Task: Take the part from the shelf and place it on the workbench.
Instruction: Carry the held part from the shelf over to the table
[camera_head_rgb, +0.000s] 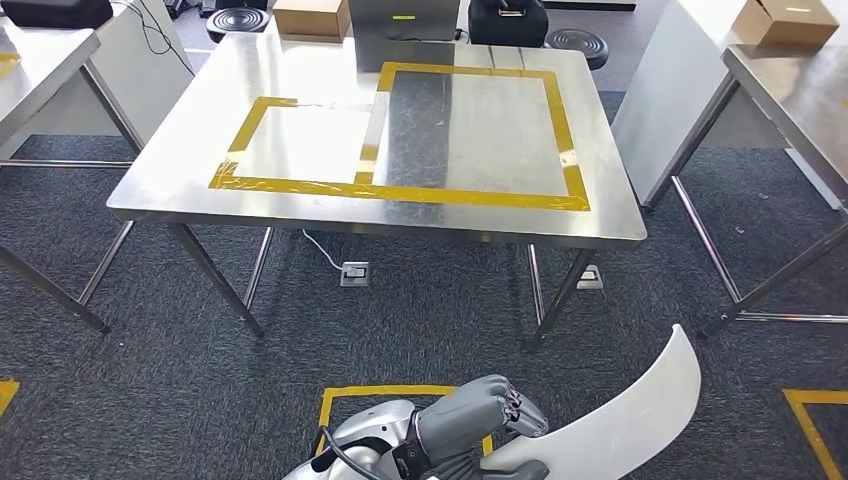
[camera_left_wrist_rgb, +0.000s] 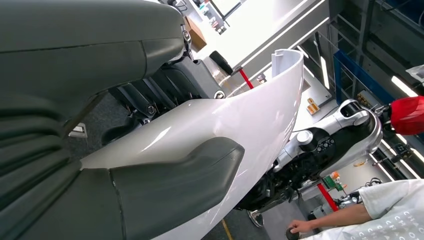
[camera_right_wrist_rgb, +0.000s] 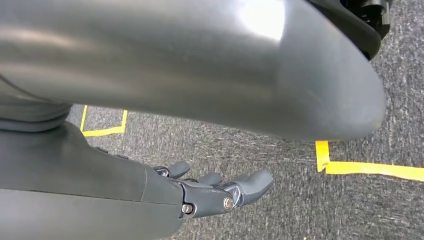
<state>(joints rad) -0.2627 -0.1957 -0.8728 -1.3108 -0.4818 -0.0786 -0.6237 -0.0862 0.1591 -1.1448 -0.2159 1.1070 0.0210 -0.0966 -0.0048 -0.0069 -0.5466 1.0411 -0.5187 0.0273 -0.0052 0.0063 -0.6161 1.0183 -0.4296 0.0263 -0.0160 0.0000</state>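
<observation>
Part (camera_head_rgb: 630, 420) in left hand (camera_head_rgb: 470, 415), short of the steel surface (camera_head_rgb: 180, 170).
Left hand grips the curved white panel; right hand (camera_right_wrist_rgb: 210, 192) hangs empty, fingers apart, over carpet.

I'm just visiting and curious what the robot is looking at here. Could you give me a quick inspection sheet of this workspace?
Surface: steel workbench, bare, marked with yellow tape rectangles.
Job's things: curved white part, held low in front of the bench, not yet placed.
Clutter: cardboard box and grey case at the bench's far edge.
Hands: left hand grips the part; right hand holds nothing, fingers apart above the carpet.
Cables: white cable running to a floor socket under the bench.
Surroundings: grey carpet with yellow floor tape, neighbouring steel tables, a person's arm.
</observation>
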